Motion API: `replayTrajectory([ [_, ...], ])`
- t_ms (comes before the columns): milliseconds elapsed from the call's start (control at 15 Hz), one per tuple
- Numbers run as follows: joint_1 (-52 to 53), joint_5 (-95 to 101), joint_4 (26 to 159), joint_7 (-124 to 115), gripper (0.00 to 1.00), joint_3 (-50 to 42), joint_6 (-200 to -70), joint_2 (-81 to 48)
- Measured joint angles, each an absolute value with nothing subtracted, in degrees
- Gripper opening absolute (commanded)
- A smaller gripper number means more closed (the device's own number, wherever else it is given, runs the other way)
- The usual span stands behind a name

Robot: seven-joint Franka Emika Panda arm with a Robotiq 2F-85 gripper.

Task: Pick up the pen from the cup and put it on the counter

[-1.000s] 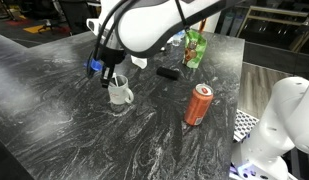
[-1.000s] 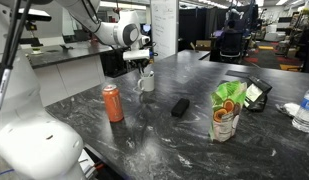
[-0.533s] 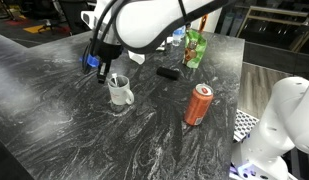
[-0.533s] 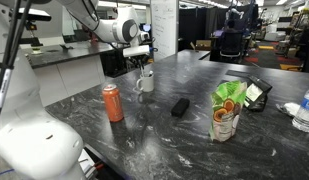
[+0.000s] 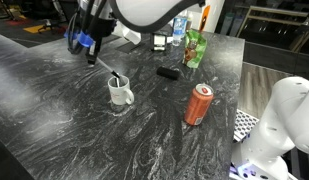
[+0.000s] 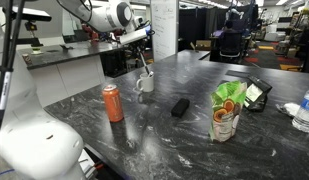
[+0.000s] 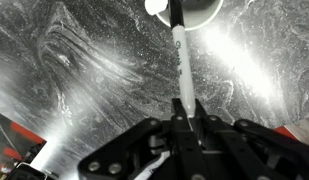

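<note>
Jaws clamped on the pen, the gripper should rise until its tip clears the cup, then lay it flat on the counter at 9 o'clock.

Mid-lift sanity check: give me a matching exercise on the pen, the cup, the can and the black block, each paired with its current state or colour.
Things:
1. pen
2. cup
3. can
4. black block

States:
A. lying flat on the counter
B. orange-red, standing upright
C. clamped in the end effector, slanting down
D. white, standing under the pen's lower end

Pairs: 1-C, 2-D, 3-B, 4-A
</note>
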State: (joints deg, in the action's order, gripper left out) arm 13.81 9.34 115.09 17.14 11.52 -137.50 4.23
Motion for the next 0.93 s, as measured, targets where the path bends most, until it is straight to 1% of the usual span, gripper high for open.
replayTrajectory([
  [467,12.66,14.76,114.03,8.2,0.02,11.45,-128.85,11.58],
  [733,10.77,13.57,118.6,6.46,0.02,8.85,-129.42,14.3],
  [933,9.5,10.62,123.94,6.32,0.02,6.0,-133.02,15.63],
])
